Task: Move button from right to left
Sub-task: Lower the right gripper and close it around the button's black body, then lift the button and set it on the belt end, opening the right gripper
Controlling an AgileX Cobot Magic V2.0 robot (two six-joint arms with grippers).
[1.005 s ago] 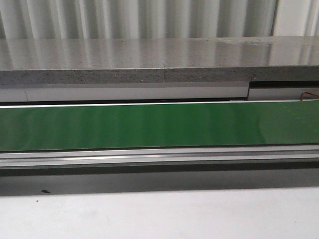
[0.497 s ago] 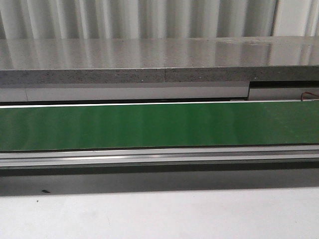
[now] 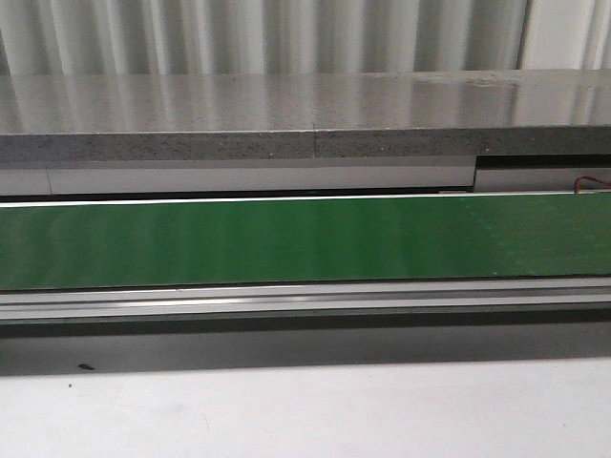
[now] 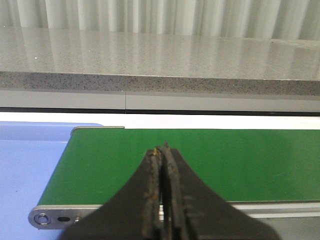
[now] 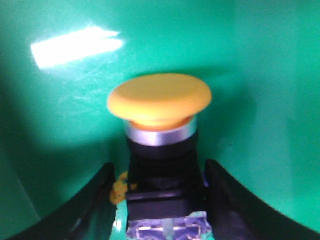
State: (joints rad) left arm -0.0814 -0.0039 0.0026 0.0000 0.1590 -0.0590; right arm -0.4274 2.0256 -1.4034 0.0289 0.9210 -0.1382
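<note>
The button (image 5: 160, 107) shows only in the right wrist view: a yellow mushroom head, a silver ring, a black collar and a boxy block, on the green belt (image 5: 260, 75). My right gripper (image 5: 160, 167) is open and straddles the block. One finger touches it; a thin strip of belt shows between the block and the other finger (image 5: 102, 195). My left gripper (image 4: 161, 149) is shut and empty over the belt's left end (image 4: 100, 165). Neither gripper nor the button shows in the front view, where the belt (image 3: 286, 239) runs bare across the frame.
A grey speckled stone ledge (image 3: 305, 119) runs behind the belt, with a corrugated wall beyond. The belt's aluminium rail (image 3: 305, 298) runs along its near edge. A blue surface (image 4: 30, 165) adjoins the belt's left end. A red wire (image 3: 592, 181) shows at far right.
</note>
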